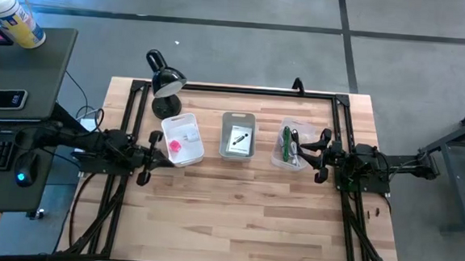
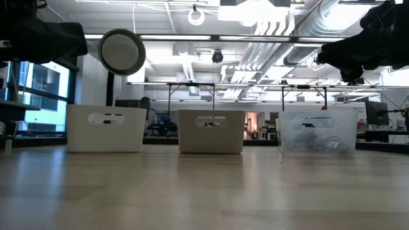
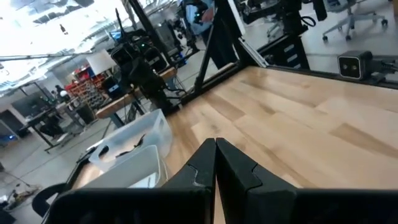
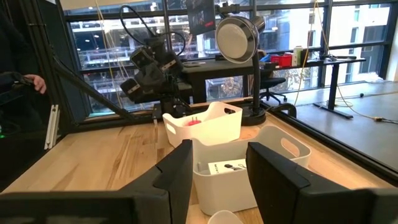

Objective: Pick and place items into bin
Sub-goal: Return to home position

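Three bins stand in a row at mid-table. The white bin holds a pink cube. The grey bin holds a white flat packet with a dark part, which also shows in the right wrist view as the packet. The clear bin holds green and dark cords. My left gripper hovers beside the white bin's left side, shut and empty. My right gripper hovers over the clear bin's right part, open and empty.
A black desk lamp stands behind the white bin near the far edge. A black frame runs round the table's far part. A person's hand shows beyond the table. Bare wood stretches in front of the bins.
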Motion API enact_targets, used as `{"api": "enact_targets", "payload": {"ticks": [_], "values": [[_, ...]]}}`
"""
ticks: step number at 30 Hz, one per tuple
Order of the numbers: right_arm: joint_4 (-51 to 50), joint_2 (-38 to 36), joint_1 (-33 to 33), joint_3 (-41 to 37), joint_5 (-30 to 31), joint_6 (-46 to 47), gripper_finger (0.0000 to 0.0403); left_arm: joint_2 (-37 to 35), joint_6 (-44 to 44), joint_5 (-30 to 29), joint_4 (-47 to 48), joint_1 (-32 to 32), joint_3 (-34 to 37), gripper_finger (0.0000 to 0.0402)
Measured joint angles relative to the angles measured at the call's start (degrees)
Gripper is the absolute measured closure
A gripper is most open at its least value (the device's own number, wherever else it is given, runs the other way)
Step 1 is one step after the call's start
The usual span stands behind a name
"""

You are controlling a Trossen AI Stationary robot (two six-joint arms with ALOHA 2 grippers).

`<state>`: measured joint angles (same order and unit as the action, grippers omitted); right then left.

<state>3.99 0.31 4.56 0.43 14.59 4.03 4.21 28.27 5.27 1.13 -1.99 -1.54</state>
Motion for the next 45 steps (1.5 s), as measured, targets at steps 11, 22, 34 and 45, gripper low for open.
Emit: {"api": "enact_targets", "payload": {"ticks": [11,22,34,45], "values": [[0.0,0.0,0.0,0.0,0.0,0.0,0.0263,-1.4,8.1,-4.3,0.7,0.2,0.0,0.0401],[0.0,0.0,0.0,0.0,0.0,0.0,0.0263,-3.8,11.8,-4.8,0.0,0.1,0.0,0.0401],[-0.1,0.0,0.0,0.0,0.0,0.0,0.0263,-3.8,7.4,-4.8,0.7,-2.6,0.0,0.0401],[-0.1,0.0,0.0,0.0,0.0,0.0,0.0263,-3.8,-16.2,-4.9,0.7,-2.9,0.0,0.0401]]}}
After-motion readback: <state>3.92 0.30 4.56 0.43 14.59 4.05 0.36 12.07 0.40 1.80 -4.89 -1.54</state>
